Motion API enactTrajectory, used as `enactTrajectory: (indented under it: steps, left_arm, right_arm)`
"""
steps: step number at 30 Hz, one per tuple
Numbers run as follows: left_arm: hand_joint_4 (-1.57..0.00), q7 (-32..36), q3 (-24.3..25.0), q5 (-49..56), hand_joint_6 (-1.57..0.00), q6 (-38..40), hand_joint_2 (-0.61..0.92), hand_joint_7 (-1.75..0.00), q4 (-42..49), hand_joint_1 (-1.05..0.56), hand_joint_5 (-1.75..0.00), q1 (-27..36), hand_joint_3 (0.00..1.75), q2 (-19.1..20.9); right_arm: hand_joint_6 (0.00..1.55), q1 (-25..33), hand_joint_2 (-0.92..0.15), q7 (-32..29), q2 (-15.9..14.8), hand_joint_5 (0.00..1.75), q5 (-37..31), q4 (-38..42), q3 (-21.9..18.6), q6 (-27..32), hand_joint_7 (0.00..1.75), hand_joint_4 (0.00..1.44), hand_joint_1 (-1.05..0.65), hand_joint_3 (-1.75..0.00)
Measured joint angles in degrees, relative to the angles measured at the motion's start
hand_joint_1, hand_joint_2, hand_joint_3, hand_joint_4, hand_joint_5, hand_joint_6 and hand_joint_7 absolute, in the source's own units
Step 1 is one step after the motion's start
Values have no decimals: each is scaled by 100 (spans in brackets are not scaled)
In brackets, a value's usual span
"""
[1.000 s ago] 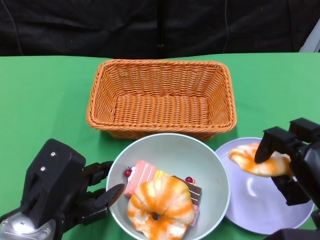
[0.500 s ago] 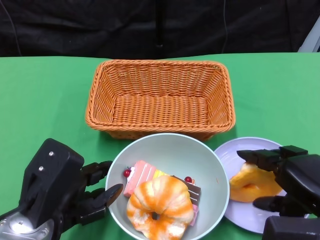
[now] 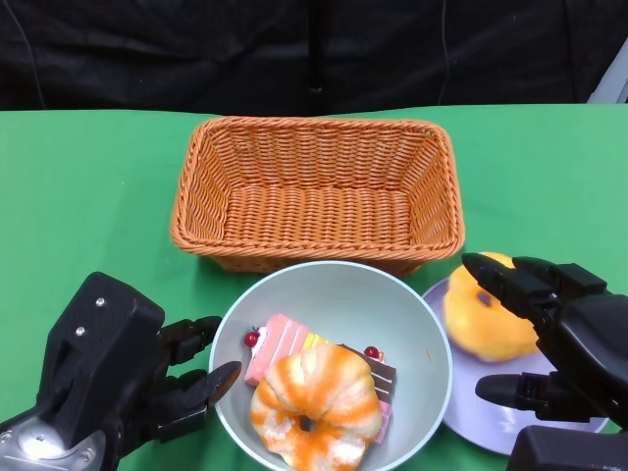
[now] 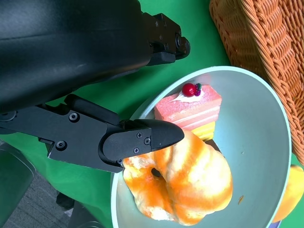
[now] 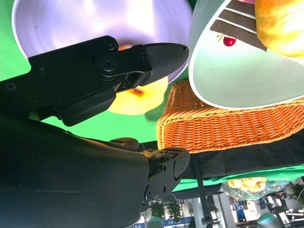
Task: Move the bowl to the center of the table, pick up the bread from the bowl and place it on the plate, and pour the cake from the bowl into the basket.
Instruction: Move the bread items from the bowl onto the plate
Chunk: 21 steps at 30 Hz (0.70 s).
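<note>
While you check clearances, note these findings:
Bowl [image 3: 424, 339]: pale green, at the near centre; its far rim lies just beside the basket [image 3: 316, 191] wall, its right rim just beside the plate [image 3: 471, 420].
Bowl contents: one ring-shaped bread [image 3: 314, 407] over cake slices [image 3: 280, 343] (cherries visible).
Plate: lavender, carrying a second bread piece [image 3: 481, 319], lying free.
Right hand [image 3: 554, 339]: released, fingers spread above the plate.
Left hand [image 3: 147, 383]: fingers apart at the bowl's left rim, grasping nothing.
Open room: green table [image 3: 88, 196] left of the basket.
</note>
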Motion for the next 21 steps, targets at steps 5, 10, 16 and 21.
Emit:
enactTrajectory:
  steps: [5, 10, 16, 21]
  left_arm:
    - [-7, 0, -6, 2, -10, 6, 92, 0, 2, -53, -1, -14, 52, 4]
    - [-8, 1, -14, 6, -10, 20, 92, 0, 7, -53, -2, -25, 52, 4]
    - [-7, 1, -41, 12, -10, 46, 92, 0, 7, -53, -1, -39, 52, 1]
    - [-7, 2, -55, 12, -10, 54, 92, 0, 9, -53, -1, -55, 52, -12]
  right_arm:
    - [11, 25, -92, -1336, 177, 35, -86, -226, 11, -965, 1, 0, -73, -25]
    - [12, -20, -92, -1364, 183, 38, -4, -370, 71, -1320, 2, 0, -73, -18]
    - [13, -92, -92, -759, 271, 37, 478, -676, 199, -1379, 4, 0, -72, -10]
    - [21, -282, -90, -128, 432, 62, 703, -864, 430, -1142, 13, 0, -68, -3]
